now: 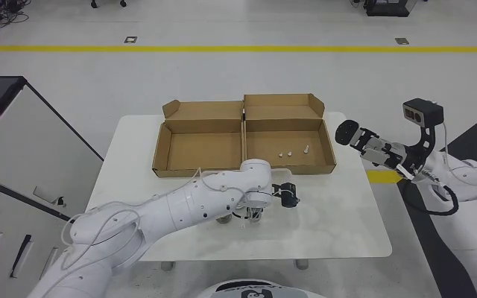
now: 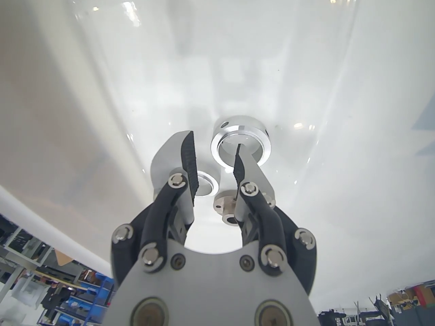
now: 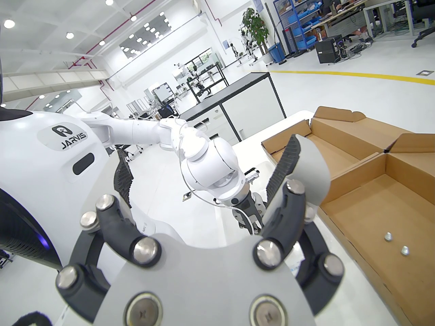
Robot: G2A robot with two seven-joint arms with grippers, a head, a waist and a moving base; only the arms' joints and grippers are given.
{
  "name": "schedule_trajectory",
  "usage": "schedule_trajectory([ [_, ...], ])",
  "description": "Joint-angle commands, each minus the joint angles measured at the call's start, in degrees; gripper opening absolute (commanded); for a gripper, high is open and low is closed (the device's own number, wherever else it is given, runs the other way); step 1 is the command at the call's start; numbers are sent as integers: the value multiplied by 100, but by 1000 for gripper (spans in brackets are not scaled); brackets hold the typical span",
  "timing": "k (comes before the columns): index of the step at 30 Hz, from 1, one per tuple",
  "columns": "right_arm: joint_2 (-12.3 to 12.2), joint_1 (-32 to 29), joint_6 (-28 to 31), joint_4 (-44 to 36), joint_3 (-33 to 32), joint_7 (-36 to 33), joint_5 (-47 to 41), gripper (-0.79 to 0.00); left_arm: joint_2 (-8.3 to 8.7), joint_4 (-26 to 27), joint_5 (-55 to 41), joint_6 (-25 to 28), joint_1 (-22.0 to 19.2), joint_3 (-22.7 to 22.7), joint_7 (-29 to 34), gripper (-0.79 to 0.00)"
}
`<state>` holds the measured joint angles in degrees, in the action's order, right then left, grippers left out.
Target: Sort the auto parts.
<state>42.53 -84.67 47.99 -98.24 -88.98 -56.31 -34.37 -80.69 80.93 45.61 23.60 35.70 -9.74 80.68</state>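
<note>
The left jaws are hovering open over the ring [image 2: 241,144] lying in the clear tray, one tip seemingly over its bore; centring on the wall before closing matters. The right jaws are gaping, aside.

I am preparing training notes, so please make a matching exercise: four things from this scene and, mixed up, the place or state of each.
1 left pincer
2 right pincer
3 metal ring
4 small silver parts

A in a cardboard box
B in a clear plastic tray
C open, low over the metal ring
D open, raised by the table's edge

Pairs: 1-C, 2-D, 3-B, 4-A
</note>
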Motion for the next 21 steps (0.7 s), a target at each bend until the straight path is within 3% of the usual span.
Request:
schedule_trajectory([
  [1,0,0,0,0,0,0,0,0,-8,-28,9,15,14,0,-15,-539],
  [21,0,0,0,0,0,0,0,0,-126,-264,66,86,96,0,-86,-551],
])
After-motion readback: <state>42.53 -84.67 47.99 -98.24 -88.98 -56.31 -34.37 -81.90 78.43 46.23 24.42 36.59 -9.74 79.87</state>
